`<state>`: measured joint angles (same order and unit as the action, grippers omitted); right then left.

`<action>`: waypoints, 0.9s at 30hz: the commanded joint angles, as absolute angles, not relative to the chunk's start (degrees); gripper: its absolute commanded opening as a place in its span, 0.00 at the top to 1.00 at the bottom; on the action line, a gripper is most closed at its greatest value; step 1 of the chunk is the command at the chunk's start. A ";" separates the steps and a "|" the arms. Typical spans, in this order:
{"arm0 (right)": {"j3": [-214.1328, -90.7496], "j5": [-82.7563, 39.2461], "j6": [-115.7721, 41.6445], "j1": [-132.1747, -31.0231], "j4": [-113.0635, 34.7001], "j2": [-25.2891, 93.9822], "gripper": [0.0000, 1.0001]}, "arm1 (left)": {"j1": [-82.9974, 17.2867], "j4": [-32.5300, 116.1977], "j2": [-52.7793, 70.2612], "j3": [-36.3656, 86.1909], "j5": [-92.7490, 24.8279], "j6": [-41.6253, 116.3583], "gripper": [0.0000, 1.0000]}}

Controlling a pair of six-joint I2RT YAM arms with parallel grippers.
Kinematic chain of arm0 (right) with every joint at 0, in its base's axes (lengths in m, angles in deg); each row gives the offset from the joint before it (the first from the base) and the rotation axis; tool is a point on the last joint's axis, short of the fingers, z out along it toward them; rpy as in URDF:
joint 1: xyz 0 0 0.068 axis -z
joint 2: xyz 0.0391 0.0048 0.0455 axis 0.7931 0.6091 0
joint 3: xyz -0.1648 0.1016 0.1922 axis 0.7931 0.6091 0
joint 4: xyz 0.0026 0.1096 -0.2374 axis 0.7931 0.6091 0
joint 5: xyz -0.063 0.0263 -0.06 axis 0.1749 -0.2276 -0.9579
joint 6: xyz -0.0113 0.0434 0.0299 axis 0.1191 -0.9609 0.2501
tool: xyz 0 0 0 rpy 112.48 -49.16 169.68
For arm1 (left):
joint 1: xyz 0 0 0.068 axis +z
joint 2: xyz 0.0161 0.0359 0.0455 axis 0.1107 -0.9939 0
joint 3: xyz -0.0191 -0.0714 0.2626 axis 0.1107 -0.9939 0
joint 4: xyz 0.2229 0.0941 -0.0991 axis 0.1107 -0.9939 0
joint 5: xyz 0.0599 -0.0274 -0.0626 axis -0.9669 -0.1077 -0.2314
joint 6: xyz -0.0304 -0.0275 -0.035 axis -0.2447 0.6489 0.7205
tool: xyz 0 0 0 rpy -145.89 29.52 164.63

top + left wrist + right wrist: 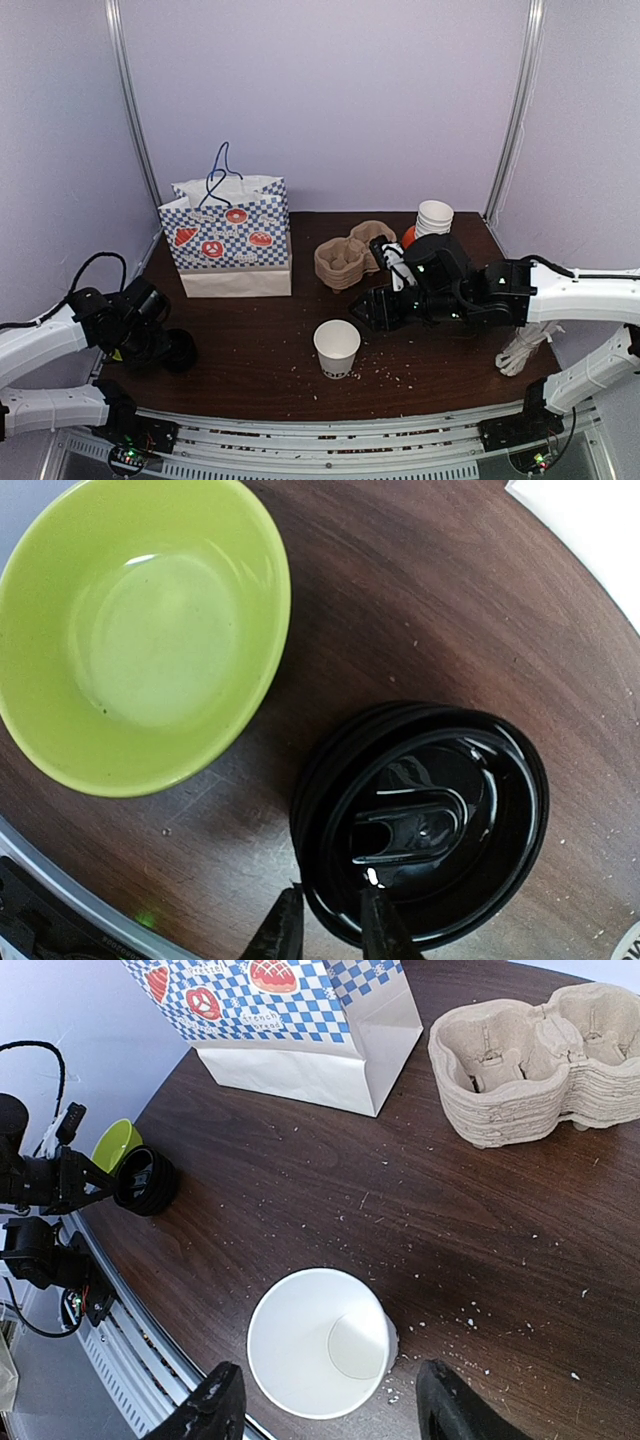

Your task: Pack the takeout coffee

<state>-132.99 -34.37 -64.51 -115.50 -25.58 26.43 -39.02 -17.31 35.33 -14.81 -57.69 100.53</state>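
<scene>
The takeout coffee cup [337, 348] [320, 1345] stands upright at the table's front middle, white, empty and with no lid on it. My right gripper [372, 315] [330, 1372] hovers above it and to its right, open, fingers spread narrower than the cup's rim and holding nothing. A stack of black lids [420, 820] [181, 350] [147, 1180] sits at the front left. My left gripper [330, 920] [160, 340] straddles the top lid's near rim, one finger [283, 930] outside and one inside. The jaws stand narrow; whether they pinch the rim does not show.
A green bowl [140, 630] [115, 1143] sits beside the lids. The blue-checked paper bag [232, 240] [300, 1010] stands open at the back left. Pulp cup carriers [348, 258] [530, 1060] and a stack of lidless cups [434, 217] are at the back right. Crumbs dot the table.
</scene>
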 commanded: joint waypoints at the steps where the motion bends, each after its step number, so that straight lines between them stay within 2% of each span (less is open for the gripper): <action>1: -132.21 -34.74 -64.26 -115.70 -25.91 24.73 0.41 | -38.71 -16.35 35.52 -15.10 -58.20 101.02 0.83; 8: -132.36 -34.75 -64.29 -115.74 -25.82 24.50 0.41 | -38.76 -16.56 36.67 -14.73 -57.75 100.72 1.00; 21: -133.75 -34.76 -64.10 -115.68 -25.47 25.49 0.41 | -38.99 -14.14 36.48 -10.43 -53.29 98.11 1.00; 27: -133.96 -34.76 -64.18 -115.72 -25.36 25.86 0.42 | -42.76 -11.34 35.38 -9.12 -51.58 98.96 1.00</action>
<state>-132.90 -34.39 -64.51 -115.50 -25.71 25.60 -40.59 -14.90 36.47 -10.98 -53.53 98.97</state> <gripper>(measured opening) 0.584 0.004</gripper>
